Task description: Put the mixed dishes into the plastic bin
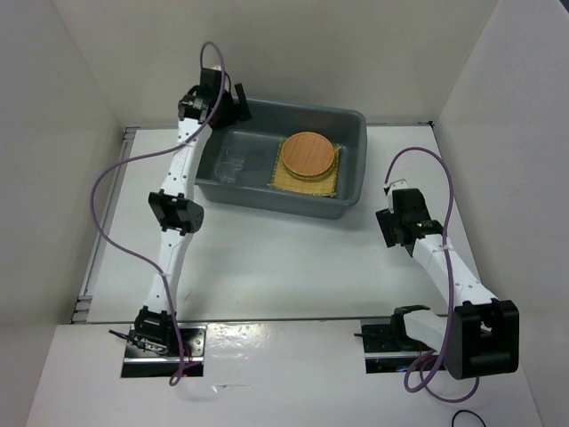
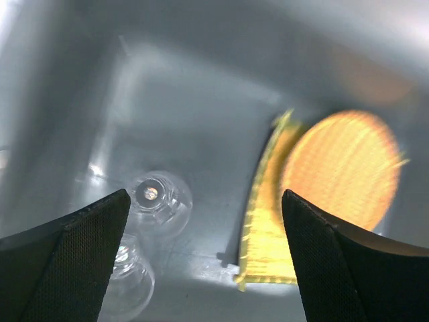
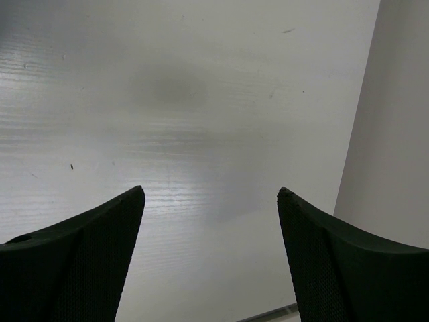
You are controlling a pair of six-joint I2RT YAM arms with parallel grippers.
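The dark grey plastic bin (image 1: 348,197) stands at the back middle of the table. In it a square tan woven plate (image 1: 293,181) lies flat with a round orange-brown plate (image 1: 308,154) on top. Two small clear cups (image 1: 229,165) lie in the bin's left half. No separate smaller woven plate shows. My left gripper (image 1: 233,105) hovers over the bin's far left corner, open and empty. Its wrist view shows the cups (image 2: 157,198), the square plate's edge (image 2: 265,248) and the round plate (image 2: 345,168) between and beyond the open gripper (image 2: 206,201). My right gripper (image 1: 391,233) is open and empty right of the bin.
White walls close in the table on the left, back and right. The right wrist view shows the open right gripper (image 3: 211,194) over bare white table (image 3: 201,100), with the right wall panel (image 3: 395,134) close by.
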